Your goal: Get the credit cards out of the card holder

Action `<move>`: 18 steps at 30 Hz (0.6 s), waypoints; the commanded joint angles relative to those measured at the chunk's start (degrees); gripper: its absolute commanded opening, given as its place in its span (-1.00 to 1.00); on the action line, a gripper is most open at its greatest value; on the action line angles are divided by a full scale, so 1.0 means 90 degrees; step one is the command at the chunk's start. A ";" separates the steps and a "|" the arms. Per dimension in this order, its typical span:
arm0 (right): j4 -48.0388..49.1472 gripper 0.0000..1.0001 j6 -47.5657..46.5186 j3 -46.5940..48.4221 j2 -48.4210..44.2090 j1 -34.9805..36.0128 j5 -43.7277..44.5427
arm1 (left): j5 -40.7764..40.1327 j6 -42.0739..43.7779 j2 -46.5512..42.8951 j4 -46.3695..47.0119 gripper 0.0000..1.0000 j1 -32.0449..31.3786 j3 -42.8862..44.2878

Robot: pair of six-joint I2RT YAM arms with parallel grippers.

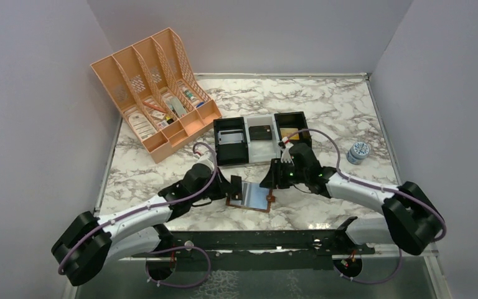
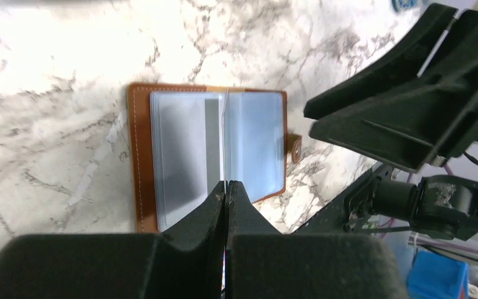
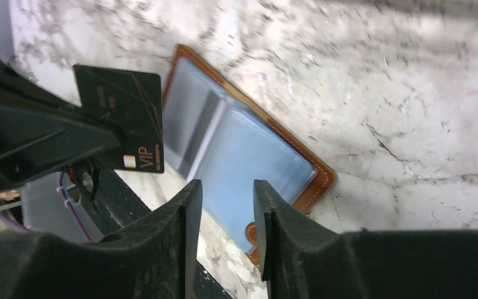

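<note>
1. The card holder (image 3: 243, 149) lies spread open on the tabletop (image 1: 323, 112), directly beneath both hands. Nothing visibly pins it down. Tugging at another pocket could therefore drag it or fold it shut.
2. The right hand (image 3: 226, 190) has its fingers apart with a moderate gap and holds nothing. It sits over the snap-tab half of the holder, and I cannot tell whether it touches the leather. If it comes down off-centre, it would likely shove the holder sideways instead of steadying it.
3. The left hand (image 2: 226, 187) has its fingers pressed together, clamped on a dark credit card (image 3: 127, 124) above the holder's fold.
4. The card is fully out of the pockets but is pinched only near one edge. A quick swing could make it pivot or slip back down.
</note>
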 commanded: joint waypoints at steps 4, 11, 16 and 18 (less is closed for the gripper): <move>-0.0045 0.01 -0.0181 0.0091 -0.1437 -0.0003 0.1109 | -0.0876 0.0770 -0.1233 -0.1463 -1.00 0.0057 0.0502; 0.0384 0.17 -0.0667 -0.0351 -0.2405 -0.0003 0.2828 | -0.0157 0.1522 -0.1403 -0.1113 -1.00 0.0126 0.0718; -0.0276 0.32 -0.0643 0.0115 -0.2225 -0.0462 0.2475 | 0.1084 0.1520 -0.1642 -0.0400 -1.00 0.0908 0.0553; 0.0155 0.32 -0.0572 -0.0019 -0.2184 -0.0865 0.1418 | 0.1675 0.1365 -0.1608 -0.0058 -1.00 0.1312 0.0464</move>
